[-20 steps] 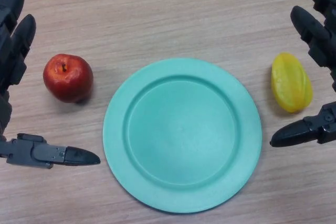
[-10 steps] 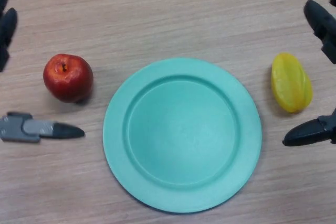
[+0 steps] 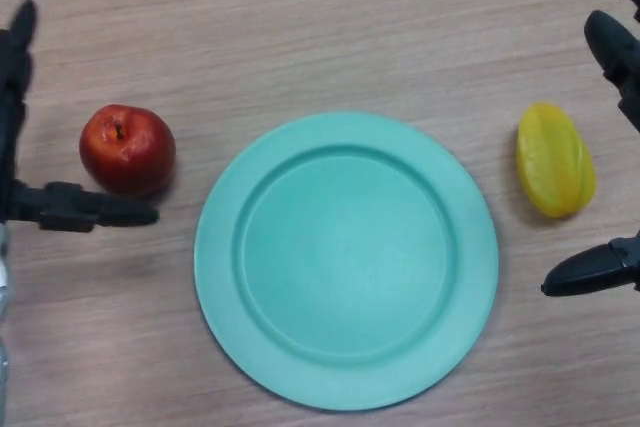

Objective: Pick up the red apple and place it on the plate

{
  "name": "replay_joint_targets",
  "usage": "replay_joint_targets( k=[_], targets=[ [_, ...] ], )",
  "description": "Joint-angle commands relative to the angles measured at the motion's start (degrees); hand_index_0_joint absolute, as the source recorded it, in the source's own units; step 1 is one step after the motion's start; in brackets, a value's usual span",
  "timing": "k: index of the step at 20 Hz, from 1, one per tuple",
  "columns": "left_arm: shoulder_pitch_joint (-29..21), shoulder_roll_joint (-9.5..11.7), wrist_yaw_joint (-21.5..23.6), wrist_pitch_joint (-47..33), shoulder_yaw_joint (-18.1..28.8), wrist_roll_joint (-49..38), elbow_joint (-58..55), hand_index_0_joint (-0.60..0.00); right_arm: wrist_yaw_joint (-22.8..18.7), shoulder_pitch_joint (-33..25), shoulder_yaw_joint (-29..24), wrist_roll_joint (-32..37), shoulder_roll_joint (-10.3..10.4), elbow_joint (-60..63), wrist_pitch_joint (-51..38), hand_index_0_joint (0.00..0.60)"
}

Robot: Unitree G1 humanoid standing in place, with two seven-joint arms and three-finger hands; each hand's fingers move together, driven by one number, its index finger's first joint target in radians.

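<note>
The black left hand (image 3: 40, 202) is coming down toward the shiny round red apple (image 3: 127, 149), fingers still spread and empty, at nine o'clock of the teal round plastic plate (image 3: 345, 259), so the grab looks close.

1. The red apple (image 3: 127, 150) rests on the wooden table at my left. It sits upright, with its stem hollow facing up. Its skin is glossy dark red with a few paler flecks.
2. The plate (image 3: 346, 381) lies flat at the centre of the table, to the right of the apple and apart from it. It is round and turquoise, with a broad rim and a shallow well. It holds nothing.
</note>
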Motion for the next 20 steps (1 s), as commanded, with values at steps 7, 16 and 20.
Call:
replay_joint_targets(
  k=[7,16,20],
  targets=[
    [-6.03,2.43,9.19,-12.0,-1.37,19.15,8.79,-0.2,-1.12,-0.52,-6.15,6.06,-1.67,-4.69,-6.28,0.0],
    [-0.78,0.17,4.69,-7.65,-1.46,18.46,-7.35,-0.6,-2.99,-0.85,-8.95,8.95,-3.41,-4.62,-6.53,0.0],
    [8.13,-4.3,-1.51,-5.83,-4.91,20.5,-21.3,-0.6,-2.75,-0.84,-8.97,8.33,-3.67,-4.23,-6.68,0.0]
  ],
)
